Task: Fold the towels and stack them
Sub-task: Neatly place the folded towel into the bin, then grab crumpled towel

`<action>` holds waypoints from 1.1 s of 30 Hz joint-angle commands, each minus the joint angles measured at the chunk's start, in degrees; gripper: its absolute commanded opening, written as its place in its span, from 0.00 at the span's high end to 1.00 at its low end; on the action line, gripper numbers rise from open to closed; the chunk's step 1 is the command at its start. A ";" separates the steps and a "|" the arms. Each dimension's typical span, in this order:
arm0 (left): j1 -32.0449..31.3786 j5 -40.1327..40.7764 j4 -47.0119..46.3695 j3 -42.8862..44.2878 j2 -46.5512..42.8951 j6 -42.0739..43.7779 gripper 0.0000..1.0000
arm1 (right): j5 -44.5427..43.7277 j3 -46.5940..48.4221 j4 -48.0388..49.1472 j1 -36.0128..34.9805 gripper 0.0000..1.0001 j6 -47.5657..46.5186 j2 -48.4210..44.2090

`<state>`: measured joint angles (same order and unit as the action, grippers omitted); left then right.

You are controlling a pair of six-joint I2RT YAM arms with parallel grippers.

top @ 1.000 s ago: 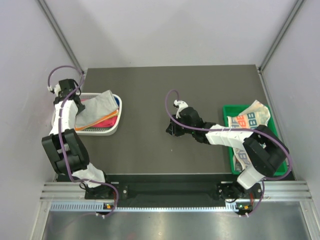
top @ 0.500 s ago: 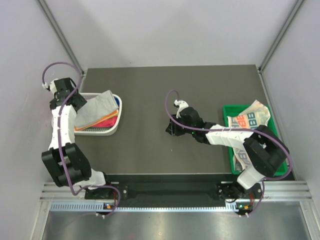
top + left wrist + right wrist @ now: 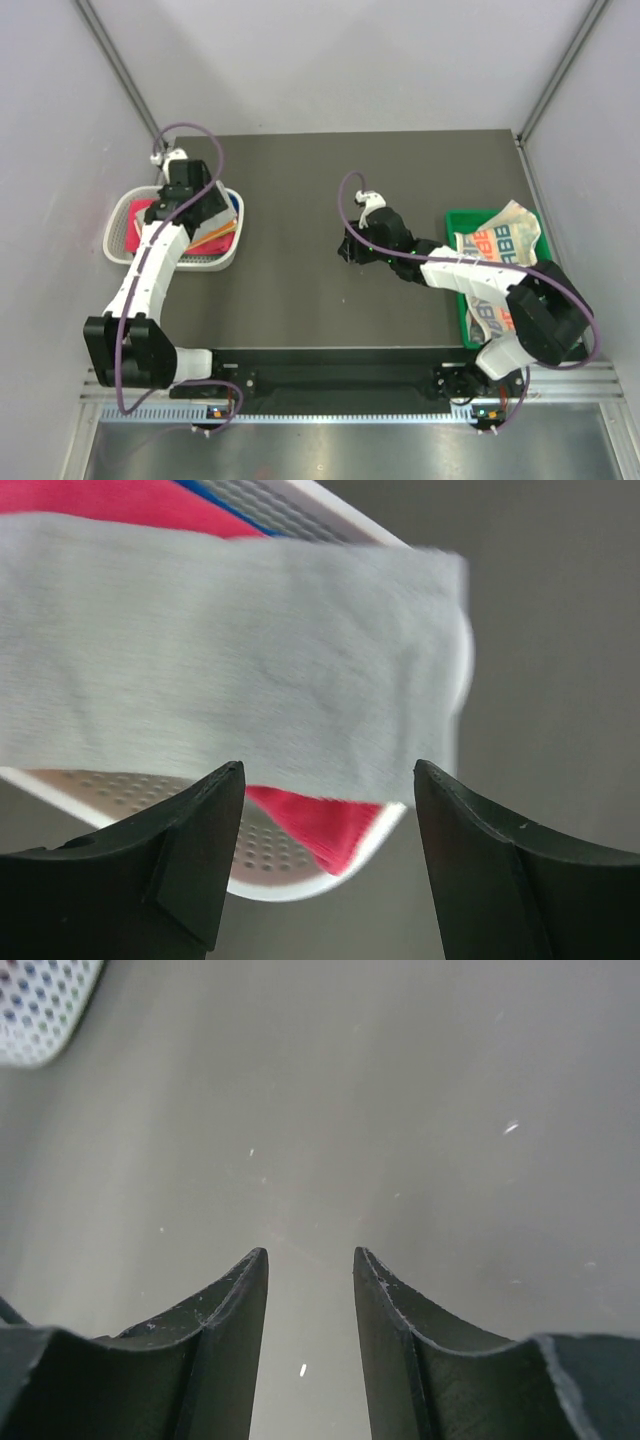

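Note:
The towels lie in two places. A grey towel (image 3: pixel 212 207) drapes over pink-red (image 3: pixel 140 215), blue (image 3: pixel 233 203) and orange (image 3: pixel 215 238) towels in the white mesh basket (image 3: pixel 228 262). My left gripper (image 3: pixel 195 193) hovers open just above it. In the left wrist view the grey towel (image 3: pixel 250 650) spans the frame beyond my left gripper (image 3: pixel 330 770), with the pink-red towel (image 3: pixel 325 830) showing below it. A letter-print towel (image 3: pixel 500 240) lies on the green tray (image 3: pixel 460 216). My right gripper (image 3: pixel 347 250) stands open and empty over bare table, as the right wrist view shows (image 3: pixel 310 1252).
The dark table (image 3: pixel 300 290) lies between basket and tray. Grey walls close in on three sides. A corner of the mesh basket (image 3: pixel 40 1010) shows at the top left of the right wrist view. The right arm crosses over the tray's near part.
My left arm has swung from the basket's left side to over the grey towel, and its jaws have opened. My right gripper's jaws have widened; it has barely moved.

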<state>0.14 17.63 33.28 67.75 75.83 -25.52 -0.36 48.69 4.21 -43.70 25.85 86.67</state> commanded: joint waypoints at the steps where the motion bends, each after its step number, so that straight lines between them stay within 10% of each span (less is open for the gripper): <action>1: -5.67 -3.19 -3.04 -1.03 -2.53 -0.58 0.27 | -5.51 4.31 -3.57 1.60 0.60 -1.15 -5.45; 9: -19.80 -19.89 -4.10 -3.84 -2.62 1.70 0.28 | -20.10 4.85 -19.65 8.36 0.55 1.31 -17.05; 17: -34.15 -26.06 -6.65 -4.38 -2.71 2.49 0.28 | -21.71 -5.69 -32.86 32.69 0.25 6.85 -29.80; 22: -34.51 -29.14 -7.00 -5.08 -3.85 3.46 0.28 | -12.13 -6.24 -28.21 45.61 0.21 5.97 -24.46; 33: -34.60 -30.99 -7.70 -6.84 -4.99 3.90 0.28 | -10.80 -2.72 -18.37 46.87 0.30 9.57 -3.71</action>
<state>-34.50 -11.75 28.67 61.36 72.75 -22.39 -11.92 43.68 -19.25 2.70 33.52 81.30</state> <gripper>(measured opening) 0.721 0.770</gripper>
